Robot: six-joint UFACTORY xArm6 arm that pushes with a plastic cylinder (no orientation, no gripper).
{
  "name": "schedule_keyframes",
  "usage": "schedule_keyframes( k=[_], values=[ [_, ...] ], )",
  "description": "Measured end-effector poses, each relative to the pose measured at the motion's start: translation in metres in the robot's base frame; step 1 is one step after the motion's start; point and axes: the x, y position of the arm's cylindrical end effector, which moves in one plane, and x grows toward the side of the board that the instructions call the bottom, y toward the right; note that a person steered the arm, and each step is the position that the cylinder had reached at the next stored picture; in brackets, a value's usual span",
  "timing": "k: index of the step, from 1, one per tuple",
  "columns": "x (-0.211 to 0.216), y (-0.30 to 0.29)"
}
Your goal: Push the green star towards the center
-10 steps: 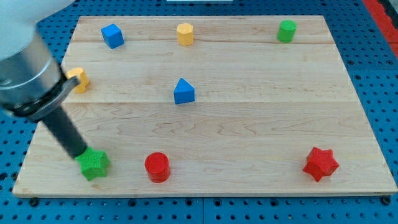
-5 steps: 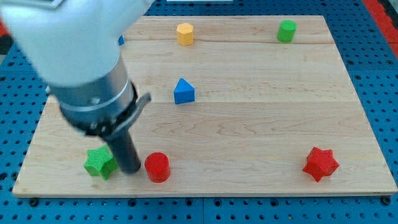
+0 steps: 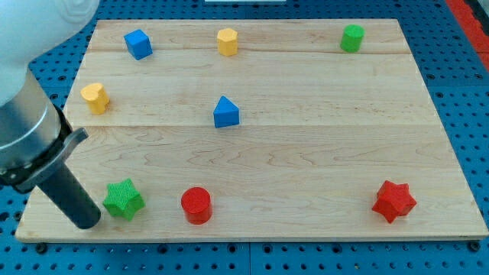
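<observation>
I have no jaws, only a rod. My tip (image 3: 86, 222) rests just left of the green star (image 3: 123, 199), slightly below it, placed to shove it up-right toward the board's center.

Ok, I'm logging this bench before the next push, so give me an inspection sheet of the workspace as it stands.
Surface: wooden board on a blue pegboard.
Job's things: green star at the board's lower left in the view, apart from the red cylinder.
Clutter: blue triangular block near centre; blue cube, yellow hexagonal block and green cylinder along the top; yellow block at left; red star at lower right.
Claw: none; my tip sits just left of the green star.
Cables: nothing seen.
Surroundings: a red strip at the upper right corner and a pale object at the top edge.
</observation>
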Motion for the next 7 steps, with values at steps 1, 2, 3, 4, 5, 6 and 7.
schedule_keyframes(
  k=[1,2,3,4,5,6,7],
  values=[
    [-0.024,0.064],
    [-0.066,0.101],
    [-0.082,0.125],
    [-0.096,0.191],
    [-0.106,0.215],
    [-0.099,0.159],
    [-0.116,0.163]
  ],
)
